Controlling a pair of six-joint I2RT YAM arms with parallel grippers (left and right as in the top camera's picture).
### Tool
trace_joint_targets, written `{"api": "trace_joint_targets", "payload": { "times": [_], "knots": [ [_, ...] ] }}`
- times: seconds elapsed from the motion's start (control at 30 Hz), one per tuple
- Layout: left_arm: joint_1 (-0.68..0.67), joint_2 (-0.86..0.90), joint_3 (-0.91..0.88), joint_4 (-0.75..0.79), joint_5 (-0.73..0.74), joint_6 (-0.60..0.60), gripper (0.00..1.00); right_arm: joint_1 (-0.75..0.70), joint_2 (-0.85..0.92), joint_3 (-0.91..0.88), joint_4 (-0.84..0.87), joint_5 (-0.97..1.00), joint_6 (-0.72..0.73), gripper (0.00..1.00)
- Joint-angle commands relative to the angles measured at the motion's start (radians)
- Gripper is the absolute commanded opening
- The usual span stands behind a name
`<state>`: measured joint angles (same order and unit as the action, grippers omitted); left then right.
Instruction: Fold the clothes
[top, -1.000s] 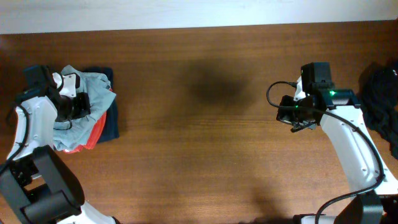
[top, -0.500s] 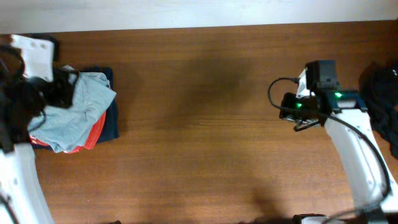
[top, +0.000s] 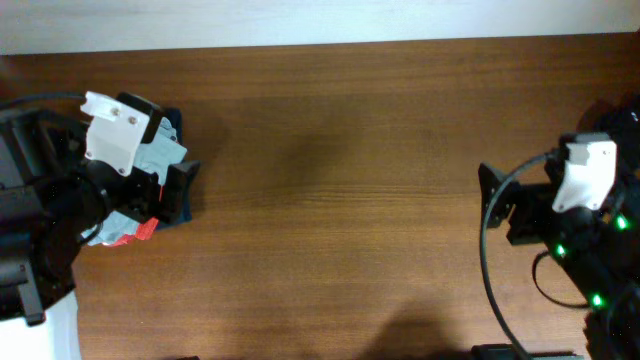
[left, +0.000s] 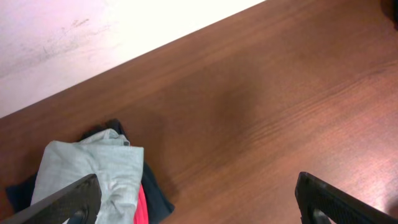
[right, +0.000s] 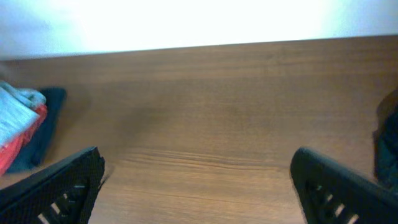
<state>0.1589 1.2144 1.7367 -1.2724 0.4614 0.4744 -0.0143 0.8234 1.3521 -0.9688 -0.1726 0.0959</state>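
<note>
Left wrist view: left end effector released, empty; right end effector likewise. The grey-blue t-shirt, lumpy at lower left, may slump off the red shirt beneath.

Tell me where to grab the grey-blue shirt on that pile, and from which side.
Grip the shirt's loose right edge, where it drapes over the red garment, coming straight down from above. It lies crumpled on top, so that edge should lift free. The open left gripper is nearest.

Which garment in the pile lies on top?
The pale grey-blue t-shirt; the red garment and the dark blue one show only as edges beneath it.
</note>
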Motion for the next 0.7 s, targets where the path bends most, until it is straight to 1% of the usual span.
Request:
{"api": "trace_joint_targets", "payload": {
  "times": [0.0, 0.67],
  "knots": [
    [-0.004, -0.006, -0.004, -0.006, -0.018, -0.013, 0.99, -0.006, -0.022, 0.000, 0.000, 0.000, -0.014, 0.99],
    [-0.004, -0.005, -0.004, -0.027, -0.014, -0.013, 0.99, -0.006, 0.002, -0.001, -0.007, -0.023, -0.010, 0.99]
  ]
}}
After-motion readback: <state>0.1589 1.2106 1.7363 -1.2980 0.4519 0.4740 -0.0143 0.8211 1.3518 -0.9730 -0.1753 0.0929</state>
